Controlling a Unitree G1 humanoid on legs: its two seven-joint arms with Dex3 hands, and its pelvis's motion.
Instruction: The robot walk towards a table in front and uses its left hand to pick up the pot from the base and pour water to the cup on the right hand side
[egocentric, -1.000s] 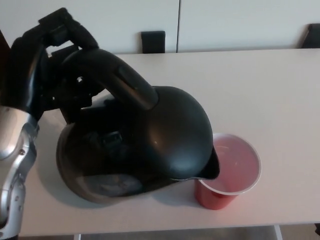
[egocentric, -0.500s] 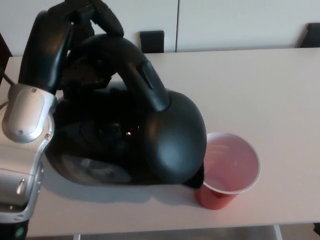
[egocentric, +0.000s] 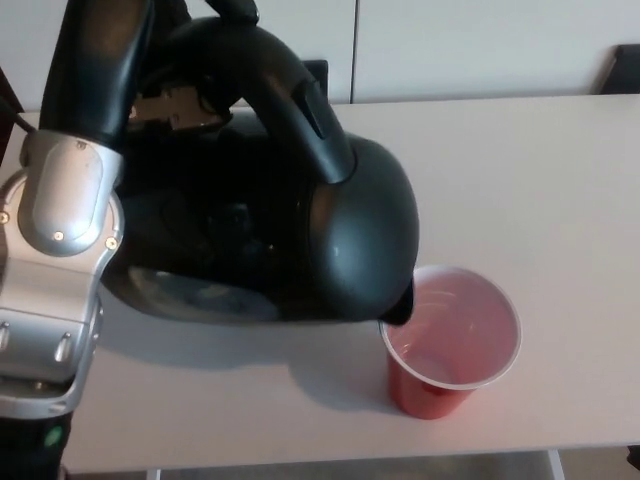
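pot (egocentric: 300, 220) left of cup (egocentric: 455, 340) (spout over rim)

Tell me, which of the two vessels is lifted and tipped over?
The black pot, held by its handle in the left hand and tilted with its spout over the red cup. The cup stands upright on the table.

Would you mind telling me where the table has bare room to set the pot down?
The table lies bare beyond and to the right of the red cup, out to its far edge. The near left is crowded: the left hand holds the pot tilted there, spout over the cup's rim.
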